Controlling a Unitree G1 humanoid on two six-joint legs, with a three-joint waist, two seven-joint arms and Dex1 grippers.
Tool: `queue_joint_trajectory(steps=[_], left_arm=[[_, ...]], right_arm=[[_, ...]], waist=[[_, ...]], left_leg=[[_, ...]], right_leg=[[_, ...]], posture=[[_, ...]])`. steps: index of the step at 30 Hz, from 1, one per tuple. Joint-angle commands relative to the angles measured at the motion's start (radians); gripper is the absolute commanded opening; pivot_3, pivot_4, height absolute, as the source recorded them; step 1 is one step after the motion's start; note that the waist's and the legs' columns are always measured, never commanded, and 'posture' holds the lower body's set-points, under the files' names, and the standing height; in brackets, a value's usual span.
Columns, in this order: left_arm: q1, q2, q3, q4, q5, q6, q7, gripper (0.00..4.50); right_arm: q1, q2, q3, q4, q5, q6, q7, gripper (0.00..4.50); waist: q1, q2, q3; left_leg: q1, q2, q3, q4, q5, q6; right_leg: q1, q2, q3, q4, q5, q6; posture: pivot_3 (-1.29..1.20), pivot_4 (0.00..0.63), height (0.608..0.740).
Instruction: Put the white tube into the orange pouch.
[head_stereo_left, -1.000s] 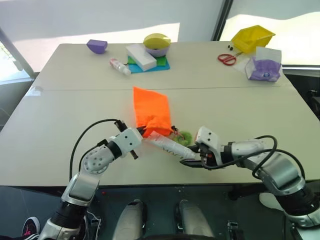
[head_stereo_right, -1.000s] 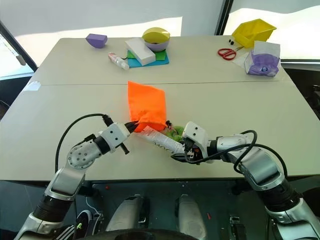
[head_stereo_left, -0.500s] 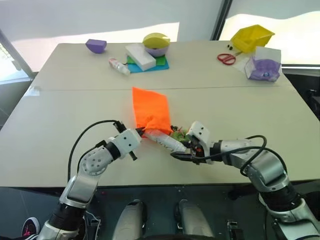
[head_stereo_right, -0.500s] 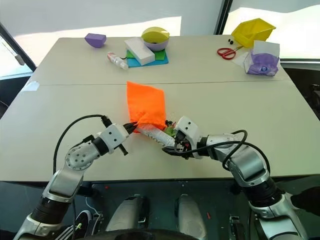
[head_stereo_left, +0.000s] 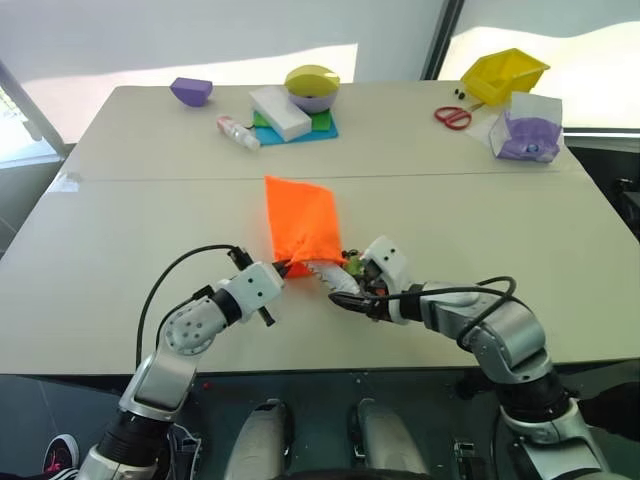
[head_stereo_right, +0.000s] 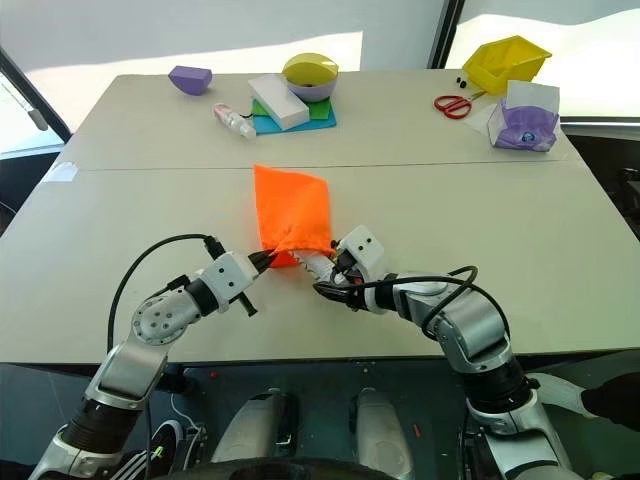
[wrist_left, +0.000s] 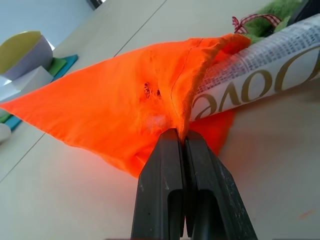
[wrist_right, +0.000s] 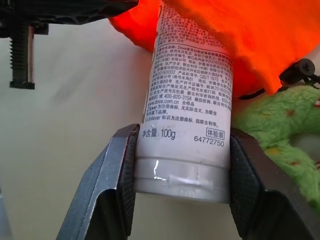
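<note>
I see the table (head_stereo_left: 120, 230): orange pouch (head_stereo_left: 300, 218) mid-table, red scissors (head_stereo_left: 453, 117) and yellow bin (head_stereo_left: 505, 75) near its far right corner.

The 2 head eyes are looking forward and down over the whole table (head_stereo_left: 120, 230). Each wrist camera is sitting very close, aiming along its own fingers. All 4 views are sharing the orange pouch (head_stereo_left: 302, 216), around 12 o'clock from both grippers.

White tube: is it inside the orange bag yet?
Partly in: the white tube has one end under the orange pouch mouth, the rest sticking out.
</note>
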Motion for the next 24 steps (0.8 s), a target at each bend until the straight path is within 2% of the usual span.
queue_joint_trajectory(steps=[1, 7, 17, 24], left_arm=[[0.006, -0.001, 0.004, -0.039, -0.012, -0.008, -0.001, 0.0], [0.007, -0.004, -0.001, -0.038, -0.013, -0.008, -0.002, 0.0], [0.009, -0.013, -0.01, -0.037, -0.015, -0.01, -0.005, 0.0], [0.007, -0.026, -0.017, -0.036, -0.018, -0.012, -0.011, 0.0]], right_arm=[[-0.027, 0.057, 0.008, -0.03, -0.007, 0.01, -0.062, 1.82], [-0.057, 0.136, 0.009, 0.036, -0.067, -0.023, -0.162, 1.82], [-0.079, 0.236, 0.005, 0.092, -0.091, -0.02, -0.229, 1.82], [-0.154, 0.338, -0.018, 0.213, -0.102, -0.032, -0.266, 1.82]], waist=[[-0.001, 0.0, 0.0], [0.0, 0.0, 0.0], [-0.001, 0.0, 0.0], [-0.004, 0.0, 0.0]], left_leg=[[0.0, 0.0, 0.0, 0.0, 0.0, 0.0], [-0.001, 0.0, 0.0, -0.001, 0.0, 0.0], [-0.001, 0.0, 0.0, -0.001, 0.0, 0.0], [0.0, 0.0, 0.0, -0.001, 0.0, 0.0]], right_leg=[[-0.001, 0.0, 0.0, 0.0, 0.0, 0.0], [-0.001, 0.0, 0.0, 0.0, 0.0, 0.0], [-0.001, 0.0, 0.0, 0.001, 0.0, 0.0], [-0.002, 0.0, 0.0, 0.002, 0.0, 0.0]], posture=[[0.0, 0.15, 0.74], [0.0, 0.15, 0.74], [0.0, 0.15, 0.74], [0.0, 0.15, 0.74]])
